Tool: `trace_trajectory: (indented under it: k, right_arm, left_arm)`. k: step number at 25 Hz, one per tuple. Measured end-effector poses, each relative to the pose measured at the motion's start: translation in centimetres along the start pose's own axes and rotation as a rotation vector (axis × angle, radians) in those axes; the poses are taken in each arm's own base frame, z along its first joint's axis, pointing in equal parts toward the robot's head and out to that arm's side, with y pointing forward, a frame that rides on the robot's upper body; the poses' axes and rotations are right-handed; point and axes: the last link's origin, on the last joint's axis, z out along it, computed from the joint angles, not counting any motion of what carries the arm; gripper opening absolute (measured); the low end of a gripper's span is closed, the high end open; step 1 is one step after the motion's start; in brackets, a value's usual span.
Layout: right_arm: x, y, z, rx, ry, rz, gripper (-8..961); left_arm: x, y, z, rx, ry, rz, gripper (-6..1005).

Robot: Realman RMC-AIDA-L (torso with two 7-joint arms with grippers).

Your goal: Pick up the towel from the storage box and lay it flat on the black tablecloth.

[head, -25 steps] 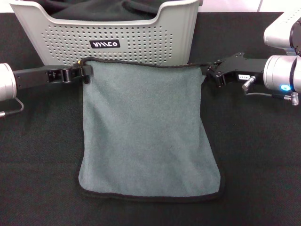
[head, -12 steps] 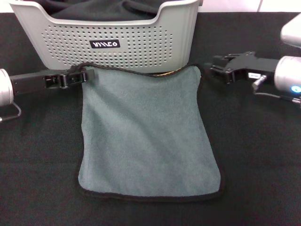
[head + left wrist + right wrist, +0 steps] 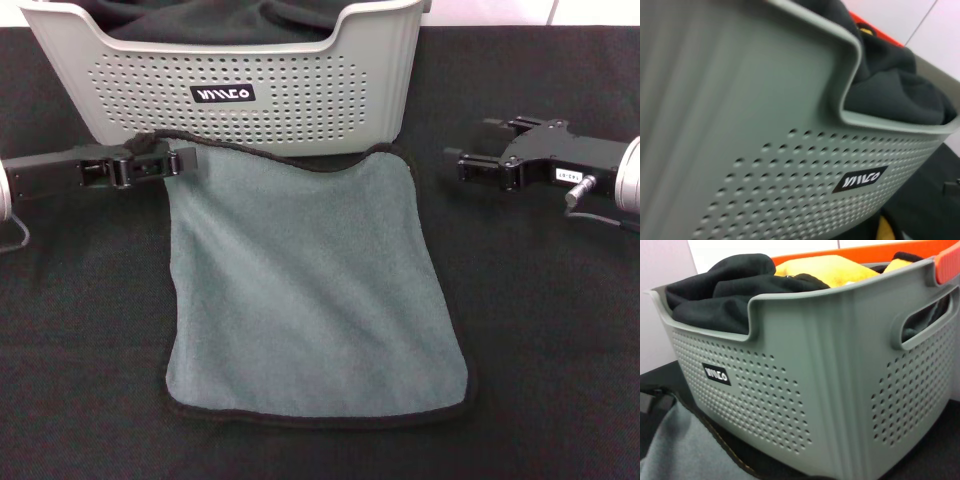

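Note:
The grey-green towel (image 3: 310, 290) lies spread on the black tablecloth (image 3: 540, 330), in front of the light grey storage box (image 3: 300, 100). Its far edge sags unevenly and the far right corner rests on the tablecloth. My left gripper (image 3: 172, 162) is opening at the towel's far left corner, low beside the box's front wall. My right gripper (image 3: 468, 148) is open and empty, to the right of the towel and clear of it. The right wrist view shows the box (image 3: 815, 390) and part of the towel (image 3: 675, 450). The left wrist view shows the box's front wall (image 3: 740, 125) close up.
The box holds a plain black cloth (image 3: 220, 20) and a yellow cloth (image 3: 825, 267). An orange edge (image 3: 947, 265) shows behind the box. The tablecloth stretches out on both sides of the towel and in front of it.
My right gripper let go of the towel's far right corner and drew back to the right. That corner dropped onto the tablecloth. My left gripper moved slightly left, now letting go of its corner.

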Motion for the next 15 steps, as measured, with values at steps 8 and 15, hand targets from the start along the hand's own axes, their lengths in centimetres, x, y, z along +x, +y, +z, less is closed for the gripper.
trace_trajectory:
  k: [8, 15]
  right_arm:
    - [0.3, 0.5, 0.1, -0.029, 0.006, 0.004, 743]
    - [0.9, 0.5, -0.3, -0.028, 0.011, 0.017, 744]
  left_arm:
    - [-0.4, -0.4, 2.2, 0.096, -0.149, -0.063, 621]
    - [1.3, 1.6, 2.4, -0.011, -0.179, -0.076, 616]
